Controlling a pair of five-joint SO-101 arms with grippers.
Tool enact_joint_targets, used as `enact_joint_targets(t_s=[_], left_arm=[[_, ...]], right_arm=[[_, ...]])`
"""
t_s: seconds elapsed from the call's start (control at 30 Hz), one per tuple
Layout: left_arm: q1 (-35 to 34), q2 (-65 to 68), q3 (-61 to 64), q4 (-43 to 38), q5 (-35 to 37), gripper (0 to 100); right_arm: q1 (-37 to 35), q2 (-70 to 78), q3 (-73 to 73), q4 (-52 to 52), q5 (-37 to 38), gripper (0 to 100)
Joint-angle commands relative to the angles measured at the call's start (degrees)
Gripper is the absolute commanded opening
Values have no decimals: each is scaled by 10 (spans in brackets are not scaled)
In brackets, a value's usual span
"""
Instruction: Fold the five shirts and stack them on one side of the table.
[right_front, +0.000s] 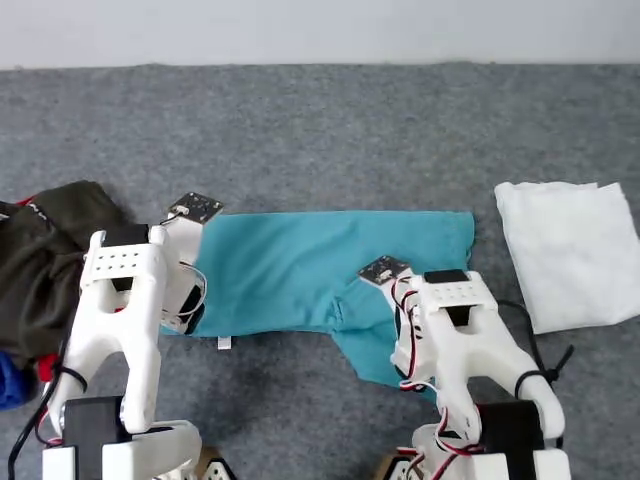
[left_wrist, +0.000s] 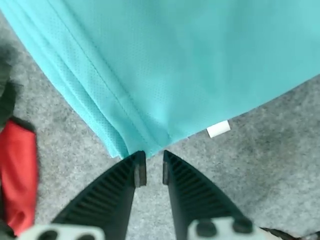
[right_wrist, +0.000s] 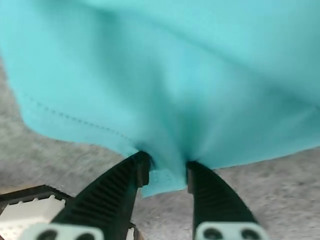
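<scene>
The teal shirt (right_front: 320, 265) of fine mesh fabric lies spread flat along the middle of the grey felt-like table top (right_front: 330, 130), and I place everything else from it. My left gripper (left_wrist: 151, 167) sits at the shirt's near left corner, where the stitched hems come to a point. Its two black ribbed fingers (left_wrist: 172, 175) are parted by a narrow gap with bare table showing between them, and they hold nothing, though the corner of the hem comes right up to one tip. A small white tag (left_wrist: 218, 129) pokes out from under the shirt's near edge, just beside that corner. My right gripper (right_wrist: 164, 172) is at the flap of the shirt that juts from its near edge toward its right end. There the jaws are pinched on a bunched fold of the teal fabric, which puckers into creases between the tips. Beyond the shirt's left end lies a heap of dark olive and brown clothes (right_front: 45, 255) with a strip of red fabric (left_wrist: 17, 175) and a bit of blue cloth (right_front: 10, 385) at its near side. Off the shirt's right end, apart from it, rests a white cloth (right_front: 570, 250) folded into a rough square.
</scene>
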Motion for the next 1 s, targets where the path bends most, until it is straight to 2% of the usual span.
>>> enact_joint_targets(t_s=[0.0,0.43,0.67,0.97], left_arm=[[5,-21,1,-3,-5,65],[5,-21,1,-3,-5,65],[5,-21,1,-3,-5,65],[5,-21,1,-2,-5,65]], right_arm=[[-2,8,43,-23,26,56],[-1,8,39,-17,42,49],[-1,8,-29,65,42,50],[-9,11,-74,85,42,33]])
